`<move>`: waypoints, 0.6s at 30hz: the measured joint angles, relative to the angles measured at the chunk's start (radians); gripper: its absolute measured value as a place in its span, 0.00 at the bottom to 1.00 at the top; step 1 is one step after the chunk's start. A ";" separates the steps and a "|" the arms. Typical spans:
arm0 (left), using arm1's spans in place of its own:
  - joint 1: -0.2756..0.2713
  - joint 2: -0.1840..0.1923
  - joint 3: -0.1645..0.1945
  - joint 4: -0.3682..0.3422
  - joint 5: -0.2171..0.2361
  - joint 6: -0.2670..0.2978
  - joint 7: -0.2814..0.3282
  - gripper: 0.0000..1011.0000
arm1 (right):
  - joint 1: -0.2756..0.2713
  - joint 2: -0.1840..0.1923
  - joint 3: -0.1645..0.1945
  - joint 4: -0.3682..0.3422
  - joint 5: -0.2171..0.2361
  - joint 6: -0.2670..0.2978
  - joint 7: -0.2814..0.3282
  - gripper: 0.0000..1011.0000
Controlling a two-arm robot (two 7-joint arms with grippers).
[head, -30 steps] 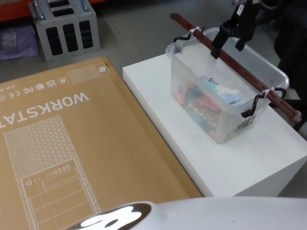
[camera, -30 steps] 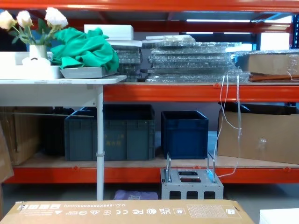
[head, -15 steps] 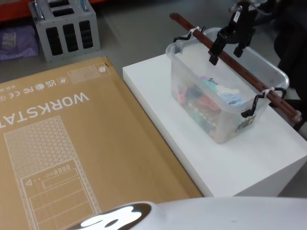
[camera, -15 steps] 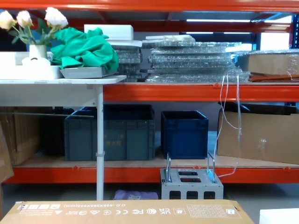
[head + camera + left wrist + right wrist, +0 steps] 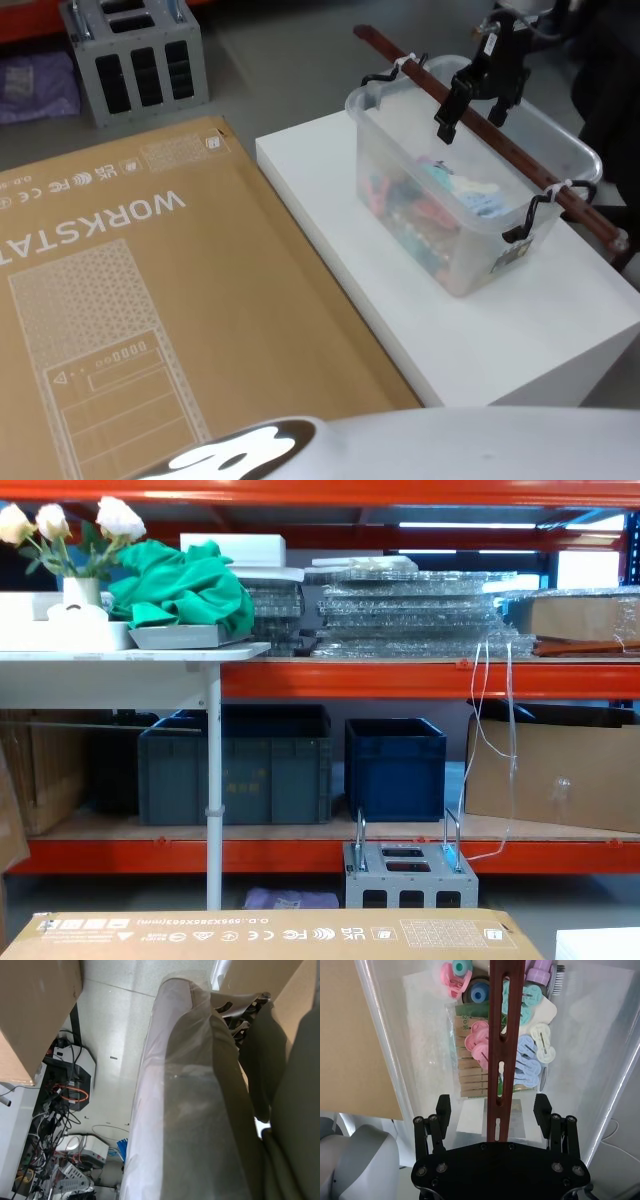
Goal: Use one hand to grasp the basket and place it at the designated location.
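The basket (image 5: 440,215) is a clear plastic bin on a white pedestal (image 5: 330,215). Pink, teal and blue clips show through its walls. A brown wooden bar (image 5: 520,160) is tied across its rim to the black handle fittings. My right gripper (image 5: 470,112) hovers open over the far half of this bar, one finger on each side. In the right wrist view the bar (image 5: 497,1020) runs between the open fingers (image 5: 443,1105) of the right gripper (image 5: 493,1105), over the basket (image 5: 385,1035), without touching them. My left arm stays parked down at my side.
A large flat cardboard box (image 5: 150,300) lies left of the pedestal, close against it. A grey metal unit (image 5: 135,60) stands on the floor beyond. Orange shelving holding dark blue crates (image 5: 395,765) faces me. The pedestal's right edge drops off near the basket.
My right gripper has come down and slightly left, so its open fingers now straddle the bar. The basket has not moved.
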State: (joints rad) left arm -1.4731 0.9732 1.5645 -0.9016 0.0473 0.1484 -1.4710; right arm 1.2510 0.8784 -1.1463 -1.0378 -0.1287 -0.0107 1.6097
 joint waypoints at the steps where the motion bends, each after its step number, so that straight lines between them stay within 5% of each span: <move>1: 0.000 0.000 0.000 0.000 0.000 0.000 0.000 0.00 | 0.001 -0.003 -0.001 0.005 0.000 0.000 0.001 0.99; 11: 0.000 0.000 0.000 0.000 0.000 0.000 0.000 0.00 | 0.008 -0.013 -0.010 0.026 -0.002 0.004 0.006 0.99; 18: 0.000 0.000 0.000 0.000 0.000 0.000 0.000 0.00 | 0.008 -0.011 -0.009 0.025 -0.001 0.005 0.000 0.84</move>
State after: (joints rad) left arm -1.4731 0.9732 1.5645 -0.9015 0.0474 0.1484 -1.4710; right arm 1.2586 0.8672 -1.1553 -1.0130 -0.1293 -0.0058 1.6102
